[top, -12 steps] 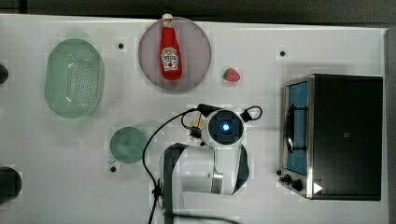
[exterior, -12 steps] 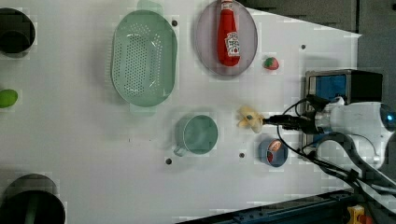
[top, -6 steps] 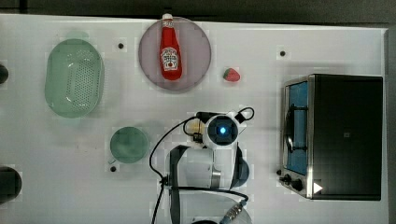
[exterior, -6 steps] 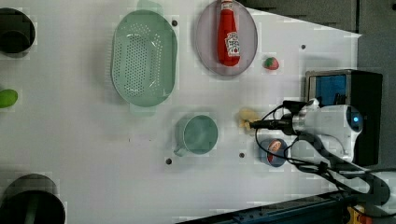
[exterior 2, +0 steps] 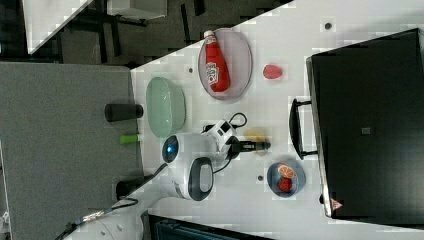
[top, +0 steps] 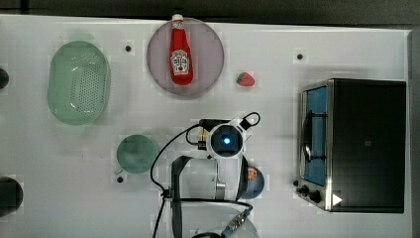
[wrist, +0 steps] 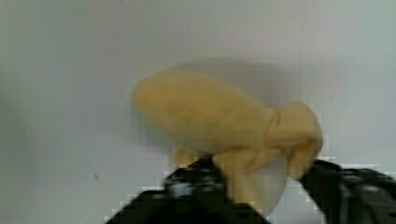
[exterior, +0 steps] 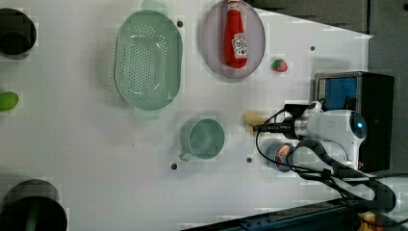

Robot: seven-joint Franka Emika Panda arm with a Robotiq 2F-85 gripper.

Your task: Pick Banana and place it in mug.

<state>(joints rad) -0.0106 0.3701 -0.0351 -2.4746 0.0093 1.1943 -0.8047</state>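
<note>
I have come down over the banana (exterior: 254,119) in the last moment: a second ago my wrist hung off to the side of it in the left view, with the fruit lying clear beside me, and now my hand (wrist: 254,184) is right at it. In the same stretch my fingers have drawn in from wide open toward the fruit. That puts me at the grasp itself, with nothing lifted yet.

In the wrist view the two dark fingers (wrist: 196,186) sit on either side of the peeled, forked end of the banana, with the pale flesh between them. They look to be touching it or nearly so (the picture is soft just there), but I cannot tell whether they have finished closing, so I will not call it a firm grip. The banana lies on the white counter (exterior: 96,168), not raised off it as far as I can judge.

The mug (exterior: 204,139) stands empty, near the banana, toward the left view's left, its handle pointing to the lower left in the left view. A small blue bowl (exterior: 280,156) sits just beside my arm. My judgement: finish the squeeze, lift, then carry across to the mug.
</note>
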